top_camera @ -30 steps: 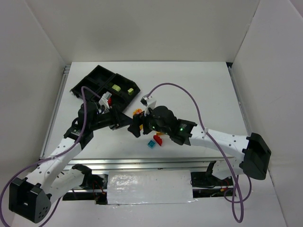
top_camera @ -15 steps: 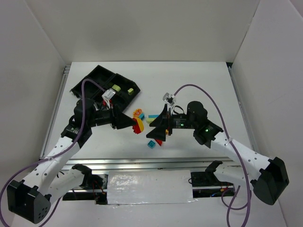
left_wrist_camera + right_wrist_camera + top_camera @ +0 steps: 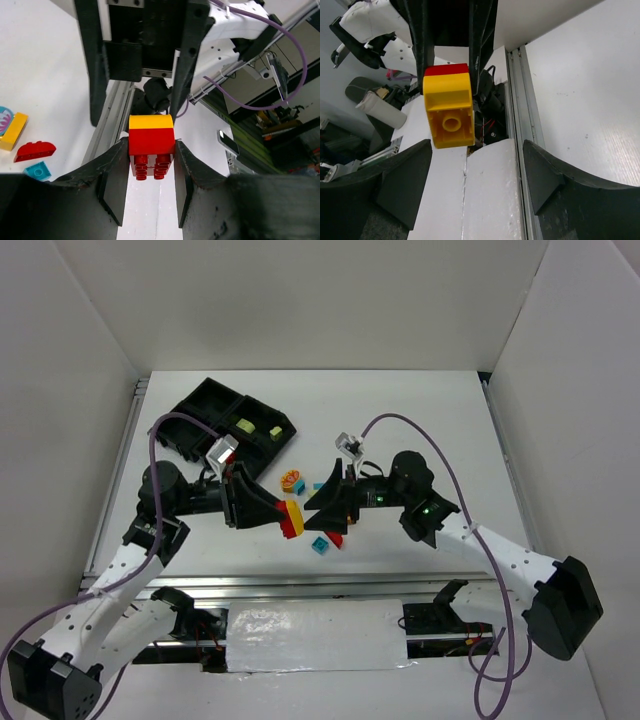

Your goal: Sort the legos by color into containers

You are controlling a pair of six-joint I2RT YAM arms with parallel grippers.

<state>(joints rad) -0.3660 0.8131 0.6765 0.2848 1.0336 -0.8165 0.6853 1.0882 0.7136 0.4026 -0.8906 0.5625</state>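
My left gripper [image 3: 284,521] is shut on a stacked red-and-yellow lego [image 3: 293,515] and holds it above the table; in the left wrist view the lego [image 3: 151,145] sits between my fingertips, gripper [image 3: 150,180]. My right gripper [image 3: 311,514] is open and empty, facing the held lego from the right, a small gap away. In the right wrist view the lego's yellow end [image 3: 449,112] hangs ahead of my wide-open right gripper [image 3: 476,175]. The black tray [image 3: 200,405] lies at the far left, with pale green legos [image 3: 245,427] in one compartment.
Loose legos lie below the grippers: a teal one [image 3: 320,545], a red one [image 3: 336,538], an orange multicoloured one [image 3: 292,480] and a teal one [image 3: 319,486]. The left wrist view shows a red curved lego [image 3: 34,150], a teal one [image 3: 37,171] and a yellow one [image 3: 12,131].
The two grippers have drawn apart. The left gripper has come away toward the near side with the red-and-yellow lego. The right arm has swung right and its gripper still stands open.
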